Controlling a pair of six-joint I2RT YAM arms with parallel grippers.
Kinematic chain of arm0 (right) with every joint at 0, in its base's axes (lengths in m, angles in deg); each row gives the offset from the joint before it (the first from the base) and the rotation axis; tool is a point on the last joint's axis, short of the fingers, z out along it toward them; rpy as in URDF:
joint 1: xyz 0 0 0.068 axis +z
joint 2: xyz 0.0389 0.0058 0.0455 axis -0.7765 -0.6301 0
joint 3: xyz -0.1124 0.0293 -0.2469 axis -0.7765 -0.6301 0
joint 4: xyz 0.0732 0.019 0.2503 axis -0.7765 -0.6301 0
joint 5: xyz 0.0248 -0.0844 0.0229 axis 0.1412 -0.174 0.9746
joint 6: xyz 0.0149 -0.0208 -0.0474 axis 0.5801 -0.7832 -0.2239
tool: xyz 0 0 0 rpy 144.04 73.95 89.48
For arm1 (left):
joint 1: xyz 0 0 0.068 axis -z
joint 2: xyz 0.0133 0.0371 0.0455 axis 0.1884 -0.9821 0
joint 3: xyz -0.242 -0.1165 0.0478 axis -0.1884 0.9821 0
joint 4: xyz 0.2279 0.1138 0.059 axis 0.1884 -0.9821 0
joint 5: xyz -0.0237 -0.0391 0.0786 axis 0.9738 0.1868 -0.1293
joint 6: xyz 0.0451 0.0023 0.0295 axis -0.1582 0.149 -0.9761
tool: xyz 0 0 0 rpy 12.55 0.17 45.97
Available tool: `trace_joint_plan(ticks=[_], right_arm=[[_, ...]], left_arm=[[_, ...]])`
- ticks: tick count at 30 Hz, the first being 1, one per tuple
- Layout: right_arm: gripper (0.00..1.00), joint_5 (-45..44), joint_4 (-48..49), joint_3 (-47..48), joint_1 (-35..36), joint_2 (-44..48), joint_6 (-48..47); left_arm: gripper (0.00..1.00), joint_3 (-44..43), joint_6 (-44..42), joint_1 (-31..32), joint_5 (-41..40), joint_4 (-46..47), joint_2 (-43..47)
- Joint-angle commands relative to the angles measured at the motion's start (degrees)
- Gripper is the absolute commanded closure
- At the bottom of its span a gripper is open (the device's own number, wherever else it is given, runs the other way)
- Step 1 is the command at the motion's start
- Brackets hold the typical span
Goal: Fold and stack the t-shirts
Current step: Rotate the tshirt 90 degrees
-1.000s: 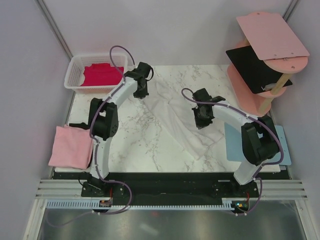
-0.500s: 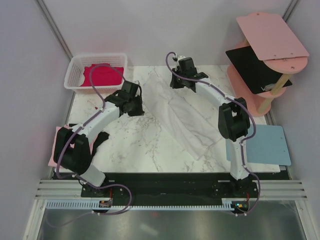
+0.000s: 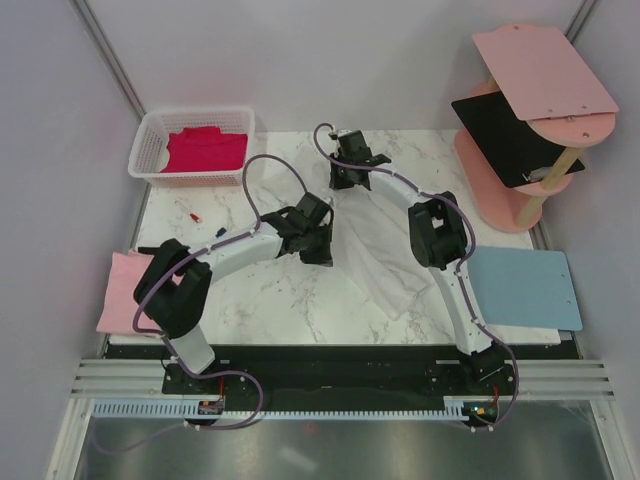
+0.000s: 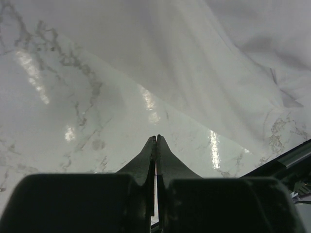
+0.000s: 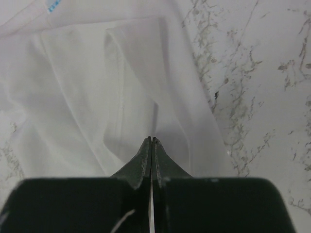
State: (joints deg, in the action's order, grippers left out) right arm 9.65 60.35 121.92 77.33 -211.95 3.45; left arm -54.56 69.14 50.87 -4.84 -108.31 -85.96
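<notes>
- White shirt (image 3: 385,255) lies spread and rumpled on the marble table (image 3: 250,290), running from the far middle towards the near right; its near corner reaches close to the blue mat (image 3: 525,290).
- Red shirt (image 3: 205,150) sits in the white basket (image 3: 140,155) at the far left corner.
- Pink shirt (image 3: 125,290) lies at the table's left edge, beside the left arm's elbow.
- Black shirt (image 3: 500,135) rests on a lower board of the pink shelf (image 3: 545,70) at the far right.
- Left arm folds out to the left from its base, then stretches low across the table towards the middle, with the wrist at the white shirt's left edge.
- Left gripper (image 4: 155,141) has its jaws pressed together with nothing between them. The tips point at bare marble just beside the shirt's edge; whether they touch the table cannot be told.
- Right arm rises from its base, bends at the elbow over the table's right middle, and reaches far forward to the shirt's far end.
- Right gripper (image 5: 151,141) also has its jaws together. The tips sit over white cloth next to a stitched, folded-over hem, and no cloth shows between them.
</notes>
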Motion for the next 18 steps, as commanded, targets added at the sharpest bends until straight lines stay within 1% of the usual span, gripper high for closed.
trace_joint_plan(ticks=[1, 5, 8, 10, 13, 18], right_arm=[[1.00, -8.31, -3.26, 6.19, -0.72, -4.06, -0.78], [1.00, -11.22, -4.67, 6.63, -3.09, -5.29, 1.59], [1.00, -10.17, -5.64, 6.11, -6.34, -5.38, 4.14], [1.00, -9.91, -5.64, 4.79, -8.62, -4.86, 5.46], [1.00, -8.76, -5.99, 3.82, -10.48, -4.42, 5.29], [1.00, -11.40, -7.22, 2.51, -11.89, -3.63, 5.55]], left_arm=[[0.98, -6.93, 3.09, 4.19, 1.82, 5.13, -5.27], [0.98, -8.97, 4.23, 5.96, 1.82, 5.21, -8.54], [0.98, -8.70, 4.93, 6.57, 1.99, 6.18, -9.94], [0.98, -9.05, 5.28, 6.75, 3.49, 7.32, -11.17], [0.98, -8.62, 6.86, 6.84, 4.89, 10.22, -13.37], [0.98, -8.53, 8.10, 7.01, 5.60, 11.89, -16.97]])
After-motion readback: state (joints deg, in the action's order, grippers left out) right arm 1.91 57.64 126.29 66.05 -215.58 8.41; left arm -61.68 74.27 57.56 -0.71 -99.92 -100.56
